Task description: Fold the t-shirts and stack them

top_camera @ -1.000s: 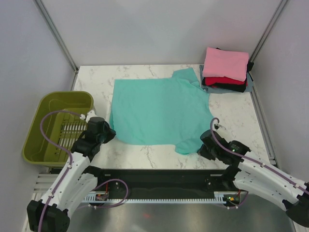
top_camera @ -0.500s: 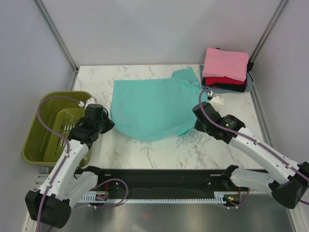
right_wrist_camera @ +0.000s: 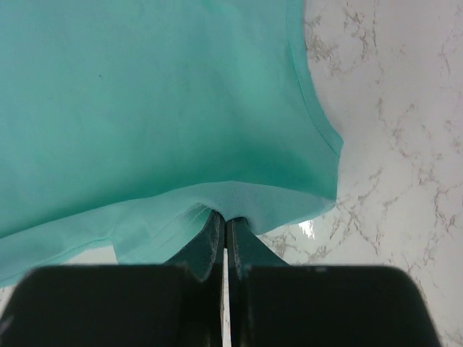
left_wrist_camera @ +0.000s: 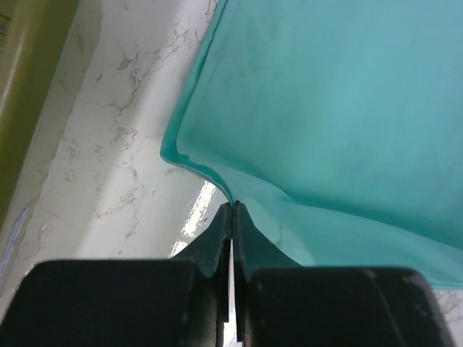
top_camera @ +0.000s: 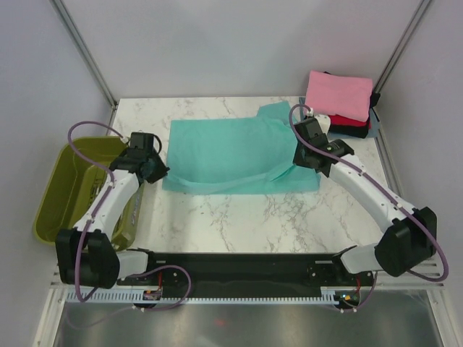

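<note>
A teal t-shirt (top_camera: 231, 148) lies on the marble table, its near half lifted and folded back toward the far side. My left gripper (top_camera: 160, 171) is shut on the shirt's left near corner; the wrist view shows the teal cloth (left_wrist_camera: 340, 108) pinched at the fingertips (left_wrist_camera: 232, 210). My right gripper (top_camera: 298, 155) is shut on the right near hem, with the teal cloth (right_wrist_camera: 145, 108) draped over its tips (right_wrist_camera: 225, 220). A stack of folded t-shirts (top_camera: 338, 95), pink on top of red and black, sits at the far right corner.
An olive-green plastic basket (top_camera: 65, 189) stands off the table's left edge, beside my left arm. Metal frame posts rise at both far corners. The near strip of marble (top_camera: 239, 217) is bare, but my right gripper is over the space between the teal shirt and the folded stack.
Both grippers have carried the shirt's near edge away from the arm bases toward the far side, folding the lower half over the upper. The shirt now covers a shorter strip of table.
</note>
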